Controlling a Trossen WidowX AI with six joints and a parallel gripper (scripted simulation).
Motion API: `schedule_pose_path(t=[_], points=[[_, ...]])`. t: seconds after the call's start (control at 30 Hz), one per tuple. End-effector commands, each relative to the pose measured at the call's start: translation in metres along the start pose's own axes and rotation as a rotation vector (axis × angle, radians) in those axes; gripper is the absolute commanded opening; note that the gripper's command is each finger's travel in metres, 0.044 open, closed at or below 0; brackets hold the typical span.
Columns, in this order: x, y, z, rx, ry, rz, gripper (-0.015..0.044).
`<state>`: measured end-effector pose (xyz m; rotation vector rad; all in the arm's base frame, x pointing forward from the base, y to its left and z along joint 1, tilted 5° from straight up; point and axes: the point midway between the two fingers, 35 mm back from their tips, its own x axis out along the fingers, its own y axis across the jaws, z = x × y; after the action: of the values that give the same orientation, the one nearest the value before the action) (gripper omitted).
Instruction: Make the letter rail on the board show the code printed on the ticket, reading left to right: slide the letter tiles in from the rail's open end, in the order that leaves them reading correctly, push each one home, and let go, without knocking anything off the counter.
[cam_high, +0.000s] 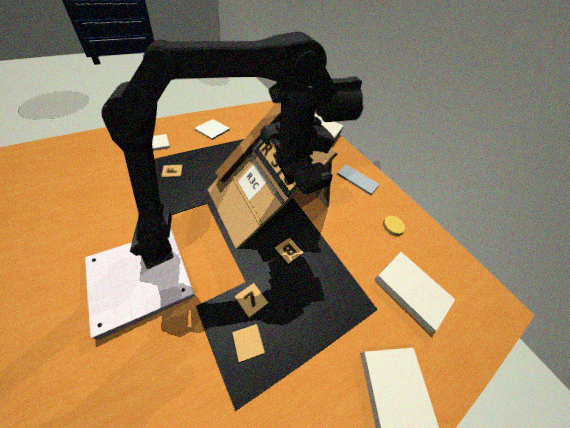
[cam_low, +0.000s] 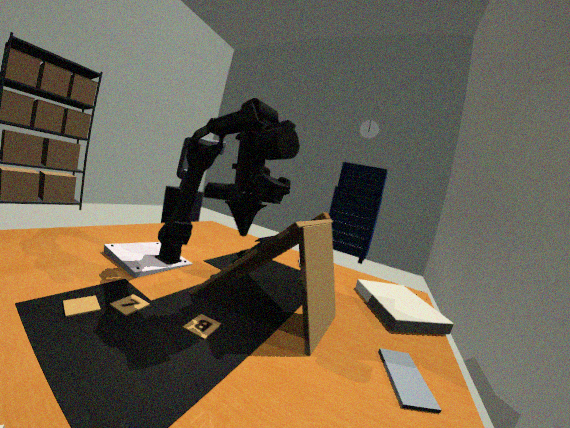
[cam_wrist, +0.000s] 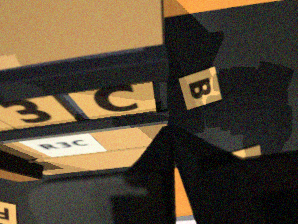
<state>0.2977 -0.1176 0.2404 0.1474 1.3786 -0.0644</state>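
counter: biggest thing (cam_high: 50, 200) (cam_low: 280, 400) (cam_wrist: 200, 5), carries the lot.
arm: (cam_high: 225, 60) (cam_low: 257, 115) bent over board, prob. to reach rail's open end.
mat: dark (cam_high: 320, 320) (cam_low: 150, 390) (cam_wrist: 270, 30), under spares.
board: (cam_high: 225, 205) (cam_low: 320, 290) (cam_wrist: 80, 30) propped at a slant, prob. so code reads easily.
rail: (cam_high: 272, 174) (cam_wrist: 80, 75) holds r, 3, c l-to-r; order ok.
ticket: r3c (cam_high: 251, 182) (cam_wrist: 65, 144), below rail for ref.
c tile: (cam_high: 288, 180) (cam_wrist: 116, 99) in rail, gap to 3 tile (cam_wrist: 27, 111); prob. needs a push home.
b tile: (cam_high: 289, 250) (cam_low: 202, 326) (cam_wrist: 200, 88) on mat, not needed.
gripper: (cam_high: 316, 184) (cam_low: 243, 234) (cam_wrist: 170, 131) clenched, nothing held, tips near open end, prob. as pusher; contact unclear.
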Motion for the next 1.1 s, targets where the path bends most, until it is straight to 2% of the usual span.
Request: schedule_pose_path(t=[0.0,1.07], points=[[-0.001,-0.001,0.0,-0.006,0.009,-0.006,0.0],[0.013,-0.001,0.012,-0.006,0.008,-0.006,0.0]])
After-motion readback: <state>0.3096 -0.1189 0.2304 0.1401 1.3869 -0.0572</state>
